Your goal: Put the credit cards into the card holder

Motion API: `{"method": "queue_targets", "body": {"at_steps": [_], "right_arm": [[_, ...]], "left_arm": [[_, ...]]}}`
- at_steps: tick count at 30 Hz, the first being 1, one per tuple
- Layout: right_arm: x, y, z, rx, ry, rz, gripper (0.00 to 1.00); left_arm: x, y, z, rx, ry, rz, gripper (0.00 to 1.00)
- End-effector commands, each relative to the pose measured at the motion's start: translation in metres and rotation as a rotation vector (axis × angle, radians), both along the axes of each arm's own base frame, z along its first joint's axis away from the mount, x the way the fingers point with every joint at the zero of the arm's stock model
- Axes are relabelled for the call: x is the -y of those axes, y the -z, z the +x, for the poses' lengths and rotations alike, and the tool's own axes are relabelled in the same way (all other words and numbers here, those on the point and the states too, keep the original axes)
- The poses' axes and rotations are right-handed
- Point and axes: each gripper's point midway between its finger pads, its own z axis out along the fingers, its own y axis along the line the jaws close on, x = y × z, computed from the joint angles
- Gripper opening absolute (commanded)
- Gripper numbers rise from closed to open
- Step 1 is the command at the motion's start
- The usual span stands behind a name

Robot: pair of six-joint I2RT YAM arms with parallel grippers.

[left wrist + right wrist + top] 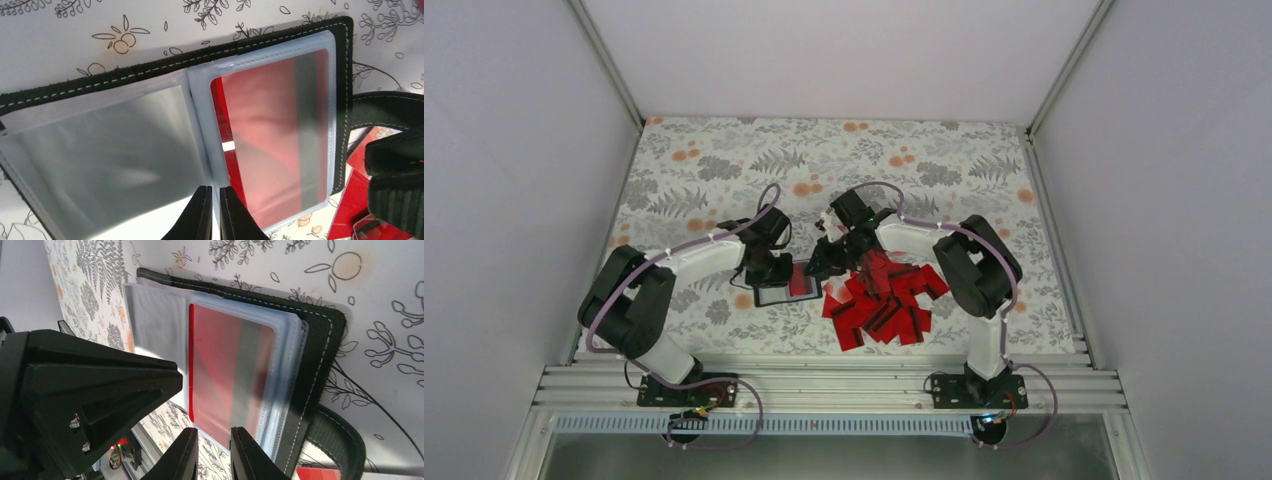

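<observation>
The left arm reaches in over the floral cloth [724, 170]. The left gripper [215, 216] is at the near edge of the card holder [120, 150], right by the fold. Its fingers [200, 217] are closed to a thin slit. Whether they pinch the edge of a clear sleeve there, I cannot tell.

The card holder lies opened flat on the cloth, between the two grippers and near the middle of the table. Its black stitched cover faces down and its shiny plastic sleeves face up. One credit card [270, 135], red with a dark stripe, sits inside the sleeve on the side towards the right arm.

The right gripper [212, 456] hovers above that filled sleeve. Its fingers [182, 460] are a little apart, with nothing seen between them.

Further right, the remaining credit cards [886, 305] lie in a loose overlapping pile on the cloth. The pile is just beside the holder and under the right arm's forearm.
</observation>
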Motion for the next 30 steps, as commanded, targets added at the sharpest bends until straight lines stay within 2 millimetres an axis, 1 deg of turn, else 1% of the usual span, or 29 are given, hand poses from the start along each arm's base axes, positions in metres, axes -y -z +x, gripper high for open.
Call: {"method": "queue_targets", "body": {"at_steps": [1,6,17,21,23,25,30], "right_arm": [[0.001,0.015,-0.003,-0.018,-0.002,-0.018,0.18],[0.002,0.024,-0.005,-0.037,-0.001,-0.029,0.18],[0.001,0.034,-0.005,-0.053,-0.004,-0.041,0.19],[0.004,0.036,-0.008,-0.061,-0.001,-0.054,0.24],[0.005,0.035,-0.008,-0.058,0.001,-0.059,0.27],[0.004,0.034,-0.008,-0.061,0.002,-0.053,0.28],[-0.006,0.024,-0.009,-0.079,-0.014,0.021,0.27]], "left_arm": [[0.004,0.005,0.005,0.004,0.03,-0.022,0.06],[0.005,0.01,0.007,-0.006,0.04,-0.016,0.06],[0.008,0.016,0.01,-0.02,0.055,-0.013,0.05],[0.008,0.018,0.01,-0.024,0.059,-0.012,0.05],[0.008,0.018,0.01,-0.024,0.06,-0.014,0.05],[0.01,0.019,0.01,-0.025,0.063,-0.017,0.05],[0.012,0.022,0.01,-0.035,0.069,-0.029,0.03]]}}
